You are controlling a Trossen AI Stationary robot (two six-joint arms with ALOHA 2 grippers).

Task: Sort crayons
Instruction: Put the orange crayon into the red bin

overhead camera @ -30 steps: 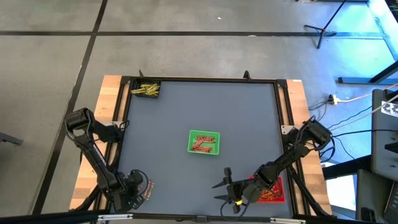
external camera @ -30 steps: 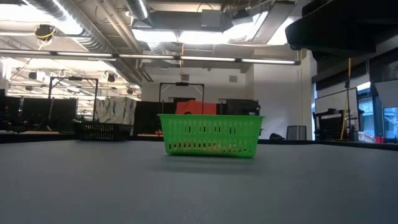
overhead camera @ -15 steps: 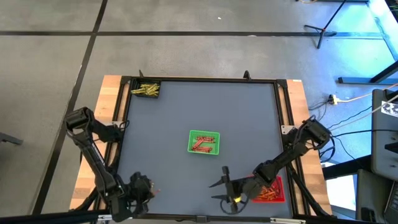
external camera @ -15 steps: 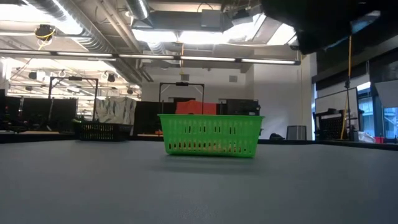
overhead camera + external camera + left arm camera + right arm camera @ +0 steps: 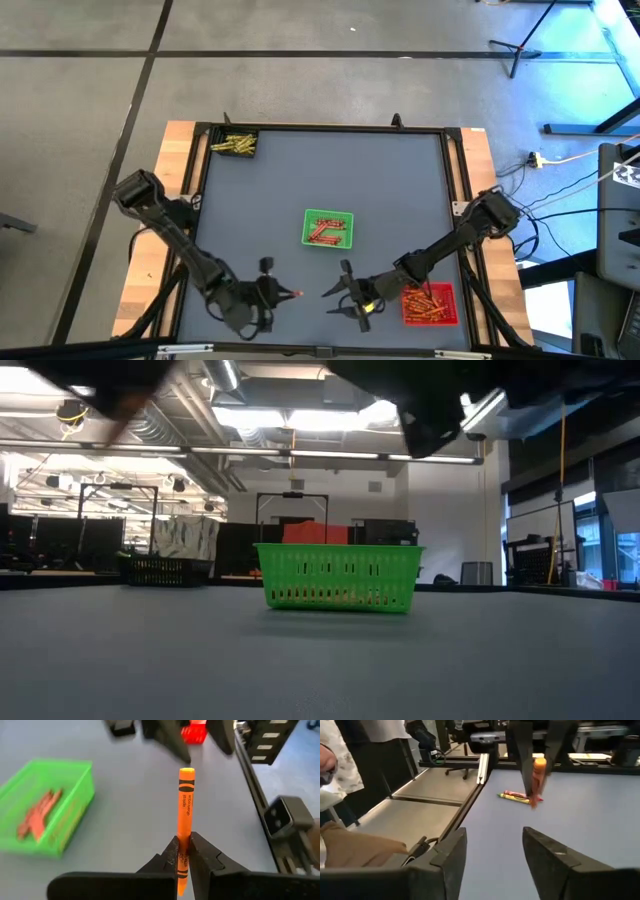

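High view: both arms have swung inward since a second ago. Left gripper (image 5: 283,293) moved from the desk's (image 5: 400,190) front-left corner to front-centre, clenched on an orange crayon (image 5: 184,815) held by its lower end, blunt end pointing toward the right arm. Right gripper (image 5: 338,298) shifted left off the red tray (image 5: 430,304), fingers spread, nothing between them, facing the left gripper close by. Green tray (image 5: 327,229) mid-desk holds reddish crayons (image 5: 326,232); yellow-green crayons (image 5: 233,145) lie in the black tray at the back-left corner; the red tray holds red-orange sticks. Open grey surface all around the green tray, black rail along every edge. Desk top is matte and smooth; trays are slotted plastic; the crayon is a paper-wrapped cylinder. Right wrist view shows two loose crayons (image 5: 516,796) on the desk beyond the held one.
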